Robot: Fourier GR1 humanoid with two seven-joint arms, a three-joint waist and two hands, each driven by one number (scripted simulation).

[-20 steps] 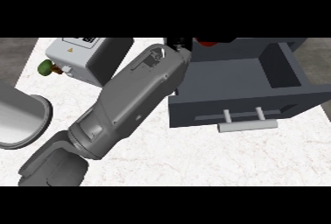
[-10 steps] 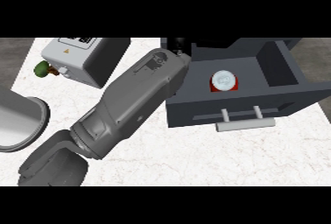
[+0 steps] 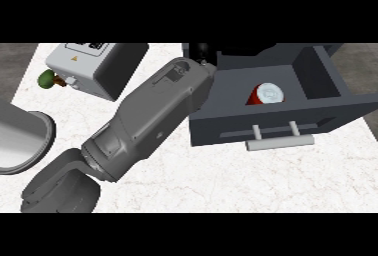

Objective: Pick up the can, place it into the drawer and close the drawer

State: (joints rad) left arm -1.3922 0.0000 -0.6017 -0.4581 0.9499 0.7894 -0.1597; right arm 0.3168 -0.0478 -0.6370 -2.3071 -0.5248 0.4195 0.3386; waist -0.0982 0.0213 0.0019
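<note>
A grey forearm [image 3: 148, 125] crosses the white marbled surface [image 3: 244, 180] from lower left to upper centre. Its black hand [image 3: 199, 50] barely shows at the drawer's [image 3: 221, 130] rear corner; I cannot tell its fingers' state. The red can [image 3: 267, 94] lies inside the open dark drawer, right of centre. A grey box [image 3: 96, 65] sits upper left.
</note>
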